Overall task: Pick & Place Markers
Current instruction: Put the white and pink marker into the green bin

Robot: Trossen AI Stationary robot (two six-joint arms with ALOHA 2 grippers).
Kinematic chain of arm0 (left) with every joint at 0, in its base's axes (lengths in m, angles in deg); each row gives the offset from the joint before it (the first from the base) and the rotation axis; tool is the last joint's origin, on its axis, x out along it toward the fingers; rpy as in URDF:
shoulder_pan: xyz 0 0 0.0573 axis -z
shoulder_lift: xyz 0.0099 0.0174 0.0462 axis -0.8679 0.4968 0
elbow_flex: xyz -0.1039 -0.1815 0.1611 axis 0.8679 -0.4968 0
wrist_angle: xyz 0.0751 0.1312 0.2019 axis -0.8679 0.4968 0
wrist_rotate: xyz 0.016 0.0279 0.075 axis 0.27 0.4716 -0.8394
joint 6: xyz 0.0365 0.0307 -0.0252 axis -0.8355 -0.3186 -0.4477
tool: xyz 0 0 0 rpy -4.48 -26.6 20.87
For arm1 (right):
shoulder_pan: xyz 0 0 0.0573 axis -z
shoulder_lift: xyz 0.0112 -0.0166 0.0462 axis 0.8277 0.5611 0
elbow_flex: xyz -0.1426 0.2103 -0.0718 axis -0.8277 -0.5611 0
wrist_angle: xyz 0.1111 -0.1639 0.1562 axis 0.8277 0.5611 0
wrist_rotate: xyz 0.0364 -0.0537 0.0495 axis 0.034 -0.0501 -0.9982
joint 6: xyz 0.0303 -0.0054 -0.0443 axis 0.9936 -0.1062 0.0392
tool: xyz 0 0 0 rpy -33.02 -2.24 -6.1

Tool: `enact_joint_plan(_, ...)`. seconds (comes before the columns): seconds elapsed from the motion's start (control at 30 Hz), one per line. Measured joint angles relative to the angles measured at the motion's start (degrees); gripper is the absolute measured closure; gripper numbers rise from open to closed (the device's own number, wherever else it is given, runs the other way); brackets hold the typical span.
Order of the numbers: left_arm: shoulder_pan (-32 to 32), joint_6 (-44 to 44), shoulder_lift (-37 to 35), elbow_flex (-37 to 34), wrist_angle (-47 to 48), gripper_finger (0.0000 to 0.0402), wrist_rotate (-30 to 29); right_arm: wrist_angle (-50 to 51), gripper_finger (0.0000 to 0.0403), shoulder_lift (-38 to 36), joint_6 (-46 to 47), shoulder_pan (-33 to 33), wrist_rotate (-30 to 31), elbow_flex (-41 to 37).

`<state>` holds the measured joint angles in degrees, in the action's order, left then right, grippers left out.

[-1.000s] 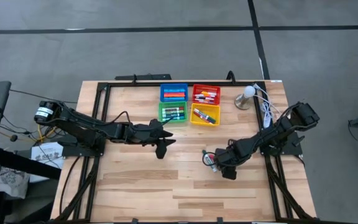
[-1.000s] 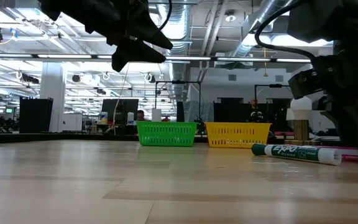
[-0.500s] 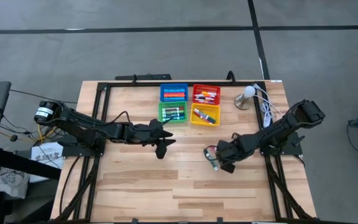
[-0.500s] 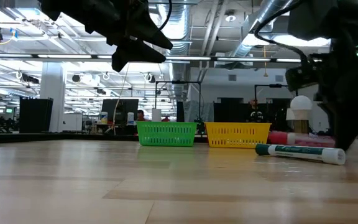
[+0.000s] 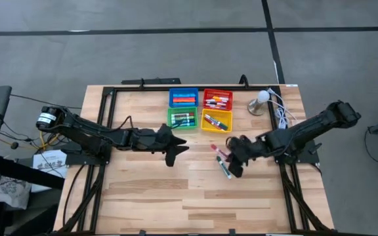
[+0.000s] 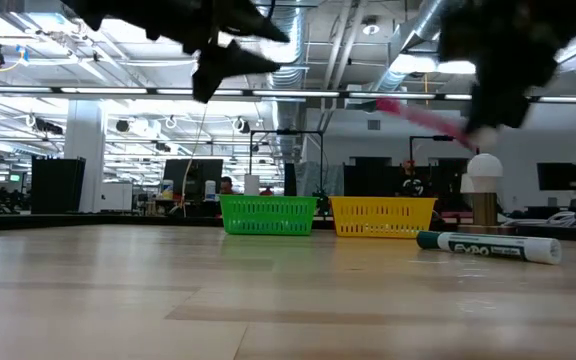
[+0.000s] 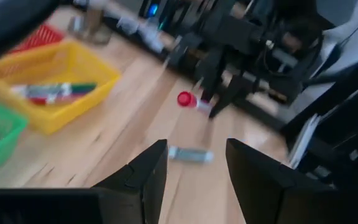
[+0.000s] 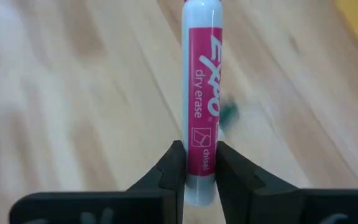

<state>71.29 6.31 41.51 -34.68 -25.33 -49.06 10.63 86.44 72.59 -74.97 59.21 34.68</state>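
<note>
Pale wood table (image 5: 143,196), framed in black rail; four small bins sit in a block at the far side: blue (image 5: 183,98), red bin (image 5: 217,99), green (image 5: 182,118), yellow (image 5: 216,121), each already holding markers.

Left arm waits near table centre, left gripper (image 5: 173,151) hovering with fingers parted and nothing between them.

Right gripper (image 5: 231,157) is off the table, just in front of the yellow bin. Its fingers are pinched on a pink-labelled marker (image 8: 201,106), gripping near one end so most of the barrel sticks out ahead.

One green-capped marker (image 6: 488,246) lies loose on the wood below it.

Judgement: carry step, pink marker bound for a bin. With the hold so far off the middle, the barrel could pivot; move level and slow, bring the long end over the bin wall first, lower inside before letting go.
</note>
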Motion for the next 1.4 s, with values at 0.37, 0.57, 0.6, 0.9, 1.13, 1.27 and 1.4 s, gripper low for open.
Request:
enact_joint_plan(0.37, -2.44, 0.30, 0.00, 0.00, -16.26, 0.0238, 1.36, -29.05, 0.0348, -3.98, -11.21, 9.44, -5.88, 0.10)
enact_joint_plan(0.57, -3.92, 6.25, 0.00, 0.00, -21.43, 0.0238, 1.44, -40.75, 0.0347, -3.07, -12.17, 14.25, -11.33, 0.10)
enact_joint_plan(0.6, -4.22, 7.05, 0.00, 0.00, -22.19, 0.0238, 1.33, -42.85, 0.0347, -2.84, -12.18, 14.92, -12.26, 0.10)
enact_joint_plan(0.9, -5.75, 8.37, 0.00, 0.00, -24.95, 0.0238, 1.22, -49.22, 0.0347, -1.98, -11.67, 18.99, -15.59, 0.17)
enact_joint_plan(1.13, -6.02, 6.56, 0.00, 0.00, -25.93, 0.0238, -0.47, -51.85, 0.0347, -1.93, -9.66, 20.06, -16.17, 0.15)
enact_joint_plan(1.27, -6.92, 6.60, 0.00, 0.02, -26.21, 0.0238, -0.74, -53.71, 0.0347, -1.88, -8.63, 19.99, -16.19, 0.15)
enact_joint_plan(1.4, -7.07, 6.84, 0.02, 0.02, -27.29, 0.0238, -0.69, -58.95, 0.0347, 1.35, -6.58, 19.79, -16.38, 0.18)
